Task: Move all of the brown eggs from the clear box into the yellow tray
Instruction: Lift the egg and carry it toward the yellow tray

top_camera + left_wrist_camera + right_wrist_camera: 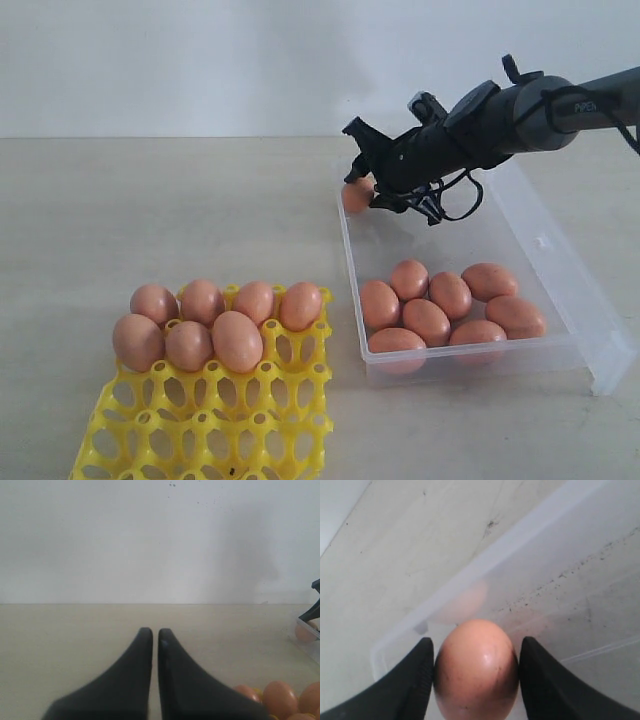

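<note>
**A:** Where is the brown egg (pixel 476 672) found?

**B:** It is pinched between the two black fingers (pixel 415 680) of the right gripper (pixel 477 641). Both of its sides are touched by them.

**A:** What is seen just past the fingertips?

**B:** The low wall of the clear box (pixel 485 565) is seen just past them. The egg is held at a corner of the box. It cannot be told if the box floor is touched by the egg.

**A:** What else is kept in the box?

**B:** Eight more brown eggs (pixel 440 310) are packed close together at the other end, well apart from the fingers.

**A:** And what is kept in the yellow tray (pixel 200 430)?

**B:** The tray is set on the table (pixel 150 200), outside the box and well apart from the right fingers. Seven eggs are seated in it, in two rows side by side. The other cups are seen open.

**A:** How are the fingers of the left gripper (pixel 155 632) set?

**B:** They are pressed almost together, with only a thin slit left between them. They are held over the table. A few of the tray's eggs can be seen near them.
</note>
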`<state>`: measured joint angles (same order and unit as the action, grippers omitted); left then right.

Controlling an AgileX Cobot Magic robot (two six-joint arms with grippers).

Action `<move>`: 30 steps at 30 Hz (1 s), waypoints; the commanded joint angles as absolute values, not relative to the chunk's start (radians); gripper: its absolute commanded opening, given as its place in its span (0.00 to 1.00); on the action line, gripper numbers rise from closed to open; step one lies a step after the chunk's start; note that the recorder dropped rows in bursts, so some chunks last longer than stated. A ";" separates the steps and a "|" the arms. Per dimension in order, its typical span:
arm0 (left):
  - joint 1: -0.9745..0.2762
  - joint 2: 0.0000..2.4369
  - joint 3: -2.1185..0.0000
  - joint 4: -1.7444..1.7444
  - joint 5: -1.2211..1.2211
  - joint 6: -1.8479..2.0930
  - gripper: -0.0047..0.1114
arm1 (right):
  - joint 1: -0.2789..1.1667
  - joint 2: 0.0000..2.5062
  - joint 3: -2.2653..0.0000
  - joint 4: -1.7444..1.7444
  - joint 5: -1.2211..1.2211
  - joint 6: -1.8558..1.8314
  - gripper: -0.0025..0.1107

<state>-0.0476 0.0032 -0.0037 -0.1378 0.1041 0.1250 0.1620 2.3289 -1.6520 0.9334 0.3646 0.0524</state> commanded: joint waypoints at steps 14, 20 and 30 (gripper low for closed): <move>-0.045 0.000 0.000 -0.138 0.098 0.128 0.08 | 0.163 2.279 -1.648 0.925 0.392 -0.043 0.02; -0.045 0.000 0.000 -0.138 0.098 0.128 0.08 | 0.163 2.194 -1.648 0.837 0.410 -0.047 0.02; -0.045 0.000 0.000 -0.138 0.098 0.128 0.08 | 0.197 2.035 -1.648 0.449 0.508 -0.106 0.02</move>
<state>-0.0476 0.0032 -0.0037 -0.1378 0.1041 0.1250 0.1713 2.0938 -1.6520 0.5667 0.5082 -0.0556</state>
